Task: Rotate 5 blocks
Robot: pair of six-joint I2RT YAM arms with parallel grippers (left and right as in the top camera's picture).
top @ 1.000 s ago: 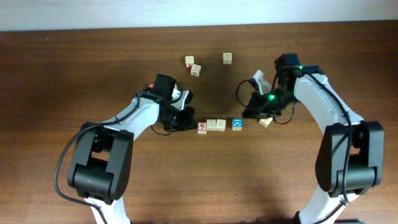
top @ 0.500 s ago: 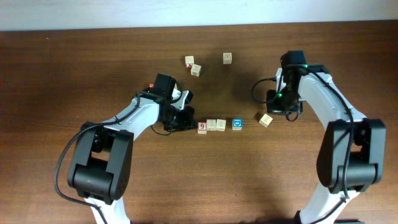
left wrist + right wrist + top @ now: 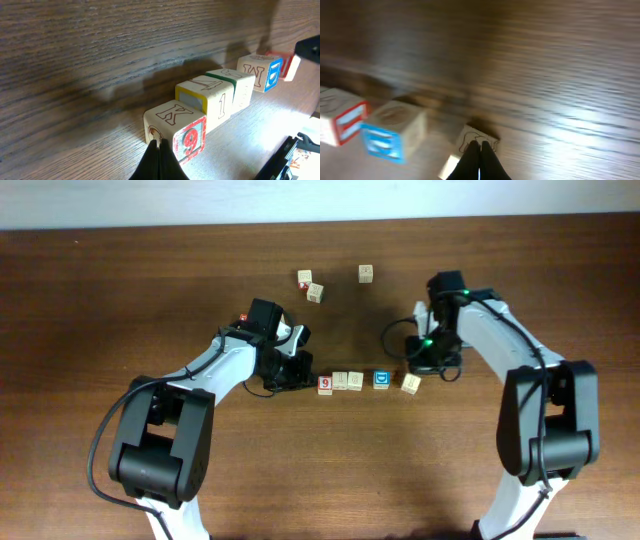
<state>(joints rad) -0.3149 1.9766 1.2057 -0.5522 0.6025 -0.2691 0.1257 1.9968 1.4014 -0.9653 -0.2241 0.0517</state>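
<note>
1. Over the last second the right arm has swung left. The end block point(image 3: 411, 383) has slid left with it, from well right of the row to just beside the D block point(image 3: 381, 379). The left arm and the other blocks lie as before.
2. The right gripper point(image 3: 407, 374) is clenched with nothing between its fingers. In the blurred right wrist view its joined tips point(image 3: 480, 146) sit against the top edge of the end block point(image 3: 465, 142).
3. The end block is turned askew to the row. It does not touch the D block.
4. The left gripper point(image 3: 308, 380) is clenched too and holds nothing. In the left wrist view its tips point(image 3: 160, 147) press the near left corner of the 9 block point(image 3: 177, 132).
5. The five task blocks form a left-to-right line in the middle of the table point(image 3: 120, 300), between the two grippers.
6. From the left they are the 9 block point(image 3: 324, 385), the left middle block point(image 3: 340, 381), the right middle block point(image 3: 355, 380), the D block and the end block.
7. The two middle blocks stand side by side, close to the 9 block. The D block sits a little apart to their right.
8. Farther back, well apart from the row, lie a red-marked block point(image 3: 305, 278), a tilted pale block point(image 3: 315, 292) just beside it, and a lone pale block point(image 3: 366, 273) to their right.
</note>
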